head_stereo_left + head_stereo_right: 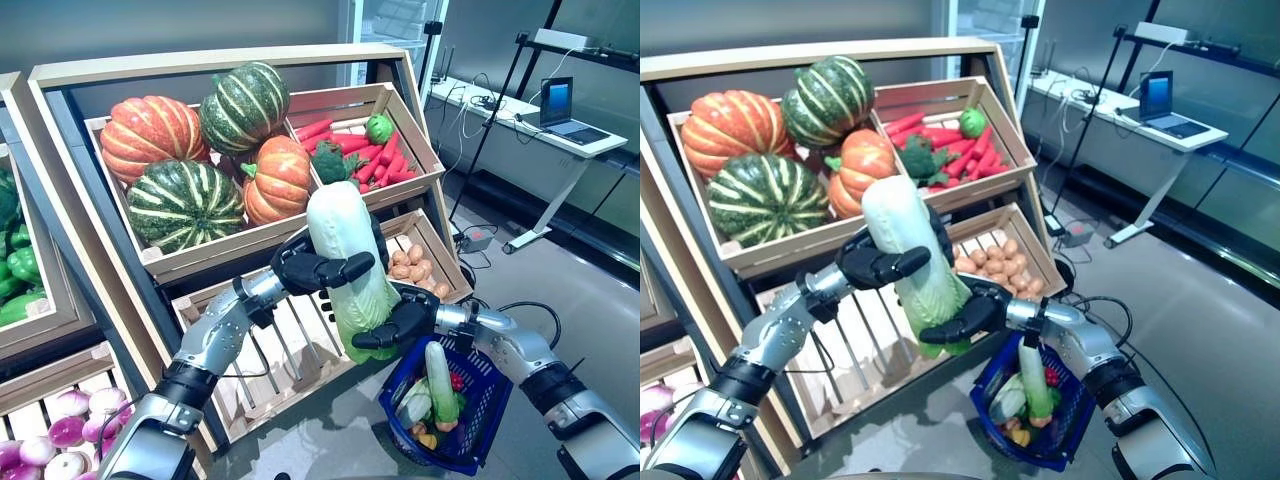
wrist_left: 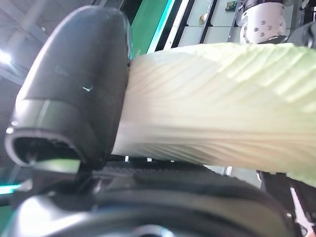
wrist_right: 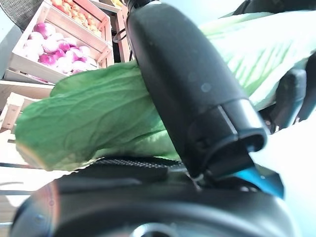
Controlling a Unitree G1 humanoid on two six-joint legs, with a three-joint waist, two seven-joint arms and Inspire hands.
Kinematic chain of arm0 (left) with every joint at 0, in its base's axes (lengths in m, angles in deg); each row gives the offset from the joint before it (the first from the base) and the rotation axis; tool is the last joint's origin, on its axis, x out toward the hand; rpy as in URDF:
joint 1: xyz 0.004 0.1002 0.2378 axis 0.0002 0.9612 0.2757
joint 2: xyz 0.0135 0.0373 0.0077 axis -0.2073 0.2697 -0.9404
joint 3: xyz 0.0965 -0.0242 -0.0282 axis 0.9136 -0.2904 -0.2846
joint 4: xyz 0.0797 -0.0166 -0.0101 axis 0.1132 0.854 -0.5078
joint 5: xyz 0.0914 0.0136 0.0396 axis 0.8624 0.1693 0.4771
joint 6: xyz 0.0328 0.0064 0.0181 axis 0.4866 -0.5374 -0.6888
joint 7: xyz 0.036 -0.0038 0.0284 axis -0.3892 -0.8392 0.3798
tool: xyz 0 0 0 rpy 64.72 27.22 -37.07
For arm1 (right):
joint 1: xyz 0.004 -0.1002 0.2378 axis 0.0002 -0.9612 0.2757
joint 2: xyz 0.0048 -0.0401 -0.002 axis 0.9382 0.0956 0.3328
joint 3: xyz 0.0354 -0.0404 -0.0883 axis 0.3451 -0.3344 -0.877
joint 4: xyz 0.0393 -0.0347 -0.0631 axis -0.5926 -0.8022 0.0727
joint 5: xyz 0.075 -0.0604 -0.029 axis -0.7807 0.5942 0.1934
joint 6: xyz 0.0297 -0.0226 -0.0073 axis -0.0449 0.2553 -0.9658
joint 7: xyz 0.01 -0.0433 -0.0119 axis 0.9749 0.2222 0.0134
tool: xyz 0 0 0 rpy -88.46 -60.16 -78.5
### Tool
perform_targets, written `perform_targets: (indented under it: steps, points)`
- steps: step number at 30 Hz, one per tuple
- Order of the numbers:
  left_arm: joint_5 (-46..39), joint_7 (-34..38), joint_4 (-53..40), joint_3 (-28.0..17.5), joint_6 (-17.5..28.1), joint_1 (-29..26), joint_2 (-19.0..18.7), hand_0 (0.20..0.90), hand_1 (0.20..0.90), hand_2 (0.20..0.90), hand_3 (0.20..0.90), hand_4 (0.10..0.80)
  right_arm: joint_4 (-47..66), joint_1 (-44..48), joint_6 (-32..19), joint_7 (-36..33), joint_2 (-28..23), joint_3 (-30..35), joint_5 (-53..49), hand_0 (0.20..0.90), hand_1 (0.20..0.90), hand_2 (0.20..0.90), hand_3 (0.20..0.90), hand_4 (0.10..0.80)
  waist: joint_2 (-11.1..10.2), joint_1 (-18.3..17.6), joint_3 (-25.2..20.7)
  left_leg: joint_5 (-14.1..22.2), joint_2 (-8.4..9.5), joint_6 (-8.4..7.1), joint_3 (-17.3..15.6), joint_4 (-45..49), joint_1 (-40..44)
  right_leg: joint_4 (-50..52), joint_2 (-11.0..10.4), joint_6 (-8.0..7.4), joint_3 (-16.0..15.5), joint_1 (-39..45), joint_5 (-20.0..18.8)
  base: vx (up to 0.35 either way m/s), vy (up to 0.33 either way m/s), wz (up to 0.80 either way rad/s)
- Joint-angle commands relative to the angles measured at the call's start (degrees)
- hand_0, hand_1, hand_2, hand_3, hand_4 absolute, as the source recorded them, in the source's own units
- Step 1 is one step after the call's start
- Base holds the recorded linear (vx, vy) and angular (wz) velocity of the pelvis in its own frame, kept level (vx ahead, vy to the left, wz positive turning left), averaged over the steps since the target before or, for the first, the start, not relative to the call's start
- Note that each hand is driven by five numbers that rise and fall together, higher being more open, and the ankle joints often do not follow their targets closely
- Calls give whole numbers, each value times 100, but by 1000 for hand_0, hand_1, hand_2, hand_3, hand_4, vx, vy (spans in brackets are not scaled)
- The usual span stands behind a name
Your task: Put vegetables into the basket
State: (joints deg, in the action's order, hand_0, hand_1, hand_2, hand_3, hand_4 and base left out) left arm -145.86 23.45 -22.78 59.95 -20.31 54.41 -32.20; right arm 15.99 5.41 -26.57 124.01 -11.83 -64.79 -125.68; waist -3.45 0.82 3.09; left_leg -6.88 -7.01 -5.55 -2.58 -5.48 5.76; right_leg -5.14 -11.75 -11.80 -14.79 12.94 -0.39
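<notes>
Napa cabbage [image 1: 345, 265] held upright in air, left hand [image 1: 312, 268] clamped on its white stalk, right hand [image 1: 400, 325] open at its leafy end, blue basket [image 1: 490, 420] just below.

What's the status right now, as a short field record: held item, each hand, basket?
held item: napa cabbage, upright, white stem end up, in front of the crates
left hand: curled round its white upper part
right hand: open at its green leafy lower end
basket: blue, below right arm, already holds vegetables

A mock shop in a lab: tiered wooden produce crates [image 1: 330, 110] beside a laptop desk [image 1: 560, 135].
</notes>
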Motion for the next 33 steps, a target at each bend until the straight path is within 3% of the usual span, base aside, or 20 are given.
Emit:
perform_targets:
  steps: [1, 22, 23, 24, 25, 33]
  points:
    - [-599, -1171, 41, 809, -168, -851, 815, 300, 300, 300, 300, 400, -623, 1632, -390, -582, 534, 692, -1332, 300, 300, 300, 300, 400, 75, 125, -359, 877, 48, -13, -189, 48, 433, 48, 132, 396, 63, -17, -80, 0, 0, 0]
    - [-131, -1193, 500, 734, -297, -537, 761, 300, 300, 300, 300, 400, -523, 1568, -435, -1177, 570, 987, -1309, 300, 300, 300, 300, 400, 91, 87, -328, 830, 10, -19, -251, 48, 390, 19, 136, 396, 108, -69, -119, 0, 0, 0]
    - [-120, -1171, 504, 725, -301, -534, 759, 411, 411, 411, 411, 474, -534, 1563, -437, -1185, 571, 992, -1309, 300, 300, 300, 300, 400, 91, 87, -326, 829, 9, -19, -253, 48, 389, 19, 136, 396, 109, -70, -120, 0, 0, 0]
    - [-103, -1089, 494, 712, -310, -512, 739, 411, 411, 411, 411, 474, -532, 1541, -427, -1208, 578, 1010, -1312, 300, 300, 300, 300, 400, 93, 87, -323, 828, 10, -18, -253, 48, 389, 18, 137, 395, 111, -71, -123, 0, 0, 0]
    - [-52, -1024, 505, 694, -313, -489, 748, 900, 900, 900, 900, 800, -527, 1514, -426, -1210, 579, 1020, -1324, 300, 300, 300, 300, 400, 95, 83, -323, 830, 11, -14, -257, 48, 388, 17, 137, 394, 116, -76, -122, 0, 0, 0]
    - [-23, -635, 556, 331, -296, -205, 526, 900, 900, 900, 900, 800, -527, 1158, -358, -1266, 526, 1212, -1331, 300, 300, 300, 300, 400, 117, 79, -315, 823, -9, -12, -317, 48, 393, 14, 148, 385, 122, -101, -130, 0, 0, 0]
